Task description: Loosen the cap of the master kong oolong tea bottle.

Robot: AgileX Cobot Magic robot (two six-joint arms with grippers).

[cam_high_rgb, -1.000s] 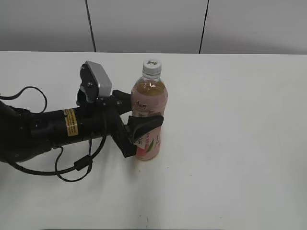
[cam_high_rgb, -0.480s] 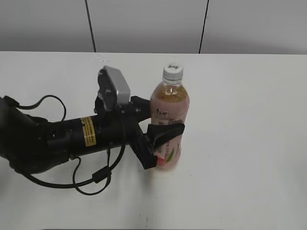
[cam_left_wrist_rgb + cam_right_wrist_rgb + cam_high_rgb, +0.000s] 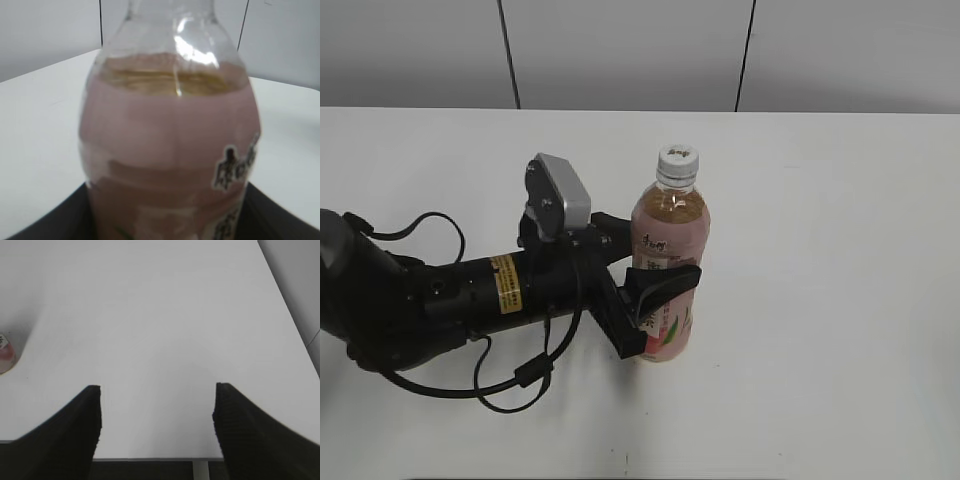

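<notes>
The master kong oolong tea bottle stands upright near the middle of the white table, with a pink label and amber tea. Its white cap sits on top with nothing touching it. My left gripper reaches in from the left and is shut on the bottle's labelled body, one finger on each side. In the left wrist view the bottle fills the frame, dark fingers flank it, and the cap is out of view. My right gripper hangs open over bare table. The bottle's base shows at that view's left edge.
The white table stretches wide to the right of the bottle. A grey panelled wall runs behind it. A black cable loops below the left arm. The table's edge lies just under the right gripper.
The left arm has carried the upright bottle to the right and toward the front, then eased slightly back left. Its grip on the bottle is unchanged.
</notes>
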